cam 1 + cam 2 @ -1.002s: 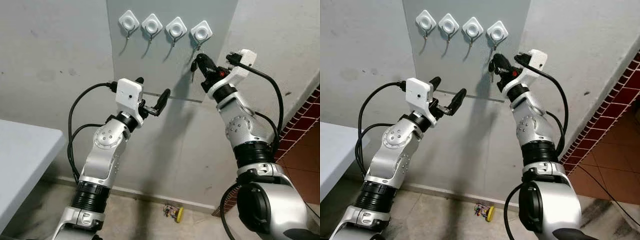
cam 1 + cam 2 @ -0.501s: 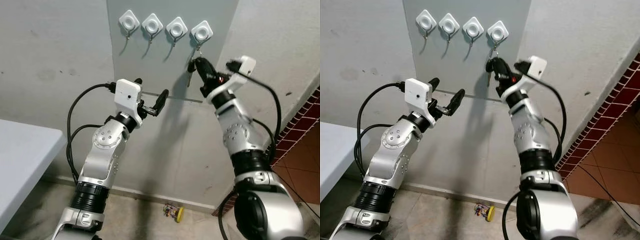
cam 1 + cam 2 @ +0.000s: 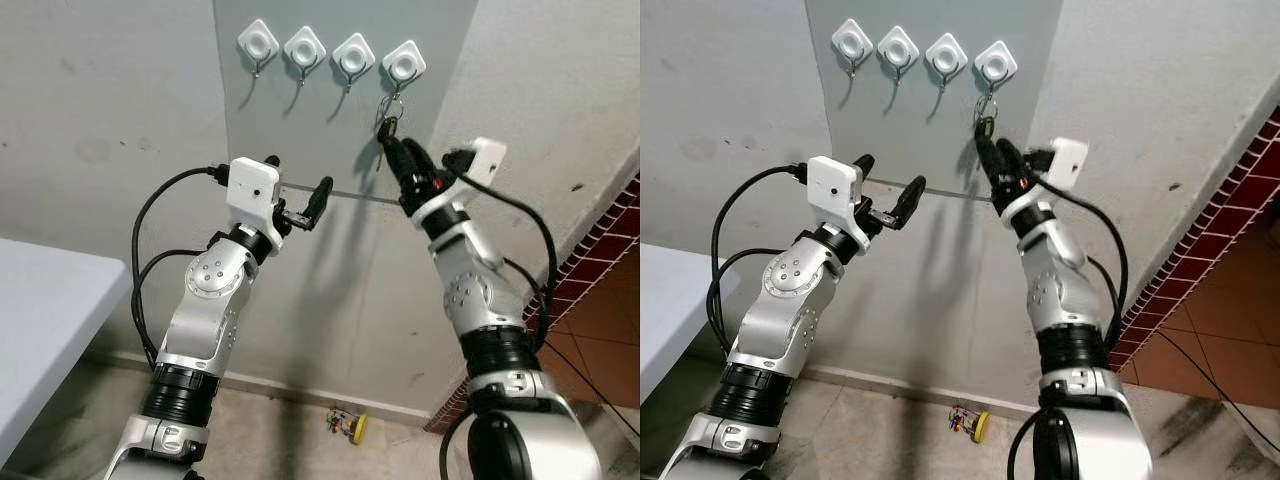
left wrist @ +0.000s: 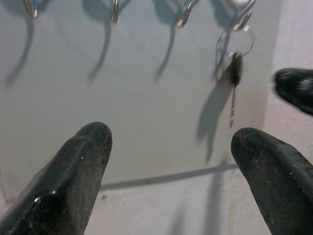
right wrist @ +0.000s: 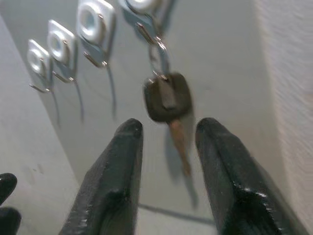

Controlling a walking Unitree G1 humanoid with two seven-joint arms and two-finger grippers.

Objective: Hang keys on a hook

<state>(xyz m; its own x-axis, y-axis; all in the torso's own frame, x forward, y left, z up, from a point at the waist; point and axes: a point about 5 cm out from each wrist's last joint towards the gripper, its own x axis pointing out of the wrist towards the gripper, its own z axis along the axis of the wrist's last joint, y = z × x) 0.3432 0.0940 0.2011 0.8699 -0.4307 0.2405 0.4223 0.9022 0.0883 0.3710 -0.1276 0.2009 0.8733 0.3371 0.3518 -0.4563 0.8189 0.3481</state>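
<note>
Grey hook panel (image 3: 330,110) as reference: my left gripper (image 3: 300,205) idles spread below its hooks, my right gripper (image 5: 164,147) sits fingers apart just under the key (image 5: 166,100), now hanging off the rightmost hook (image 3: 398,88), so release looks done; next, back straight off.

Home entryway: 4 wall hooks (image 3: 331,53), brick trim (image 3: 600,250), tiled floor (image 3: 300,440).

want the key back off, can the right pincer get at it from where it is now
Probably yes: the key hangs free from the rightmost hook, and the open right pincer sits just below it with nothing between them.
</note>
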